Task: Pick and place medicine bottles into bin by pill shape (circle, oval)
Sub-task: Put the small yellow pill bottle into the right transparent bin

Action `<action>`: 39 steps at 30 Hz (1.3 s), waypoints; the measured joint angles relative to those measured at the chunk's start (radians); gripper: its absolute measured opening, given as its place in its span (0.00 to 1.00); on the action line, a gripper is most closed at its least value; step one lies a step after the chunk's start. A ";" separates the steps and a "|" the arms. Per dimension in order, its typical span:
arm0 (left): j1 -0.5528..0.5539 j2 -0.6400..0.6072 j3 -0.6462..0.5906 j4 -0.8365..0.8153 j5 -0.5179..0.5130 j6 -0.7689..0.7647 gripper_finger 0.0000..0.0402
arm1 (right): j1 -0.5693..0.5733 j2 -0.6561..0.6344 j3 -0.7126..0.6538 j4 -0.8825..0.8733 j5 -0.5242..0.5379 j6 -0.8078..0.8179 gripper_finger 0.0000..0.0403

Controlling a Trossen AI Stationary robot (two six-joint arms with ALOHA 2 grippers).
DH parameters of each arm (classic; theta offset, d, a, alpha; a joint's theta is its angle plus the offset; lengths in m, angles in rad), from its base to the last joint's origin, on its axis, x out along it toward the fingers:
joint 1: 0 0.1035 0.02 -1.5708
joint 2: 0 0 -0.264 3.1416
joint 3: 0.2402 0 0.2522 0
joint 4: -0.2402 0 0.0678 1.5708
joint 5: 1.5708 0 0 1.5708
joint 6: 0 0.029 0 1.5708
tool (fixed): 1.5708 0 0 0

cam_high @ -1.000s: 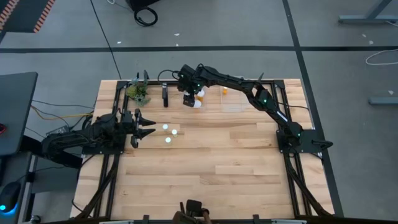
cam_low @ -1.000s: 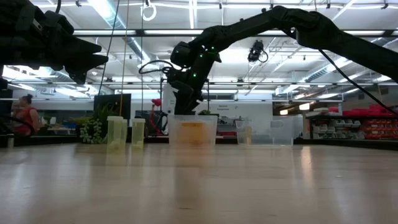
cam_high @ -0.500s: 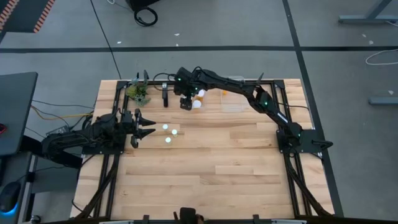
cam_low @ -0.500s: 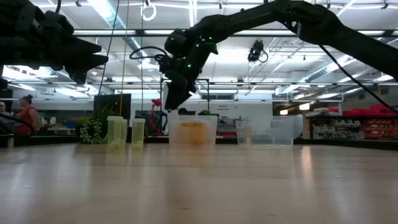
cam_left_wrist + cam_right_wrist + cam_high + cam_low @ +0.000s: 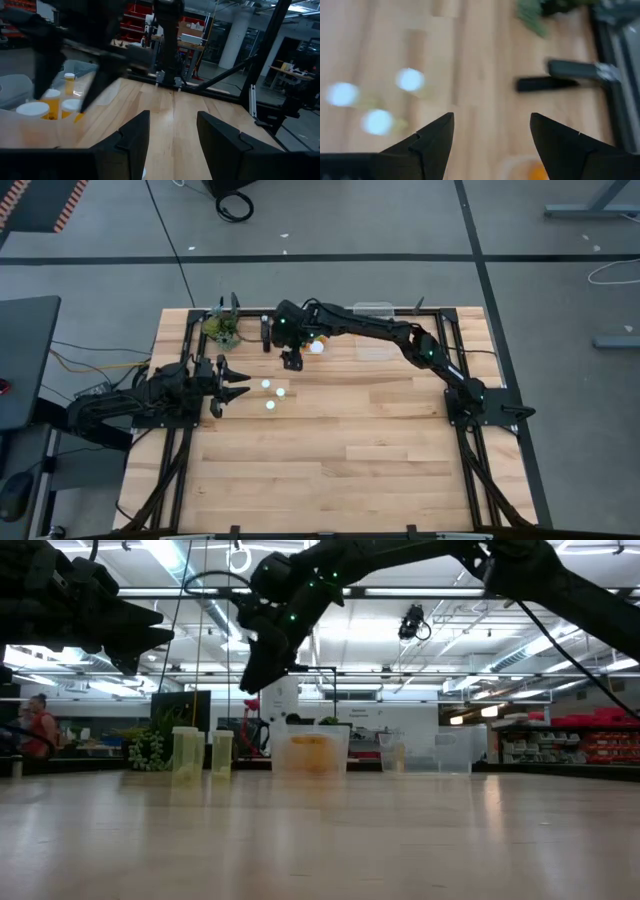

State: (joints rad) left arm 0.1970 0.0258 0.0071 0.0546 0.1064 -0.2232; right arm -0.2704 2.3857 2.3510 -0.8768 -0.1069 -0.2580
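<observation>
Bottles (image 5: pixel 272 392) not yet sorted numbered three, standing loose on the bench (image 5: pixel 340 450) near the waiting left gripper (image 5: pixel 236 379), its fingers apart and empty. Others already sat in the clear bin (image 5: pixel 310 752) at the back. The right gripper (image 5: pixel 290 360) hung between them, open, holding nothing.

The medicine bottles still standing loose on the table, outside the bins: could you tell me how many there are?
3: a close cluster ahead of the left gripper, one at, one at, one at. Others may be hidden.
</observation>
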 joint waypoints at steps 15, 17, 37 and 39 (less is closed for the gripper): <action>0.000 0.000 0.000 0.000 0.000 0.000 0.43 | 0.137 -0.002 -0.127 0.082 -0.045 0.008 0.67; 0.000 0.000 0.000 0.000 0.000 0.000 0.43 | 0.148 -0.002 -0.143 0.111 -0.045 0.007 0.67; 0.000 0.000 0.000 0.000 0.000 0.000 0.43 | 0.175 0.001 -0.296 0.255 -0.052 0.020 0.67; 0.000 0.000 0.000 0.000 0.000 0.000 0.43 | 0.179 0.001 -0.314 0.284 -0.050 0.015 0.67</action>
State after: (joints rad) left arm 0.1970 0.0261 0.0071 0.0546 0.1062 -0.2231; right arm -0.0916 2.3863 2.0375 -0.5928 -0.1572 -0.2429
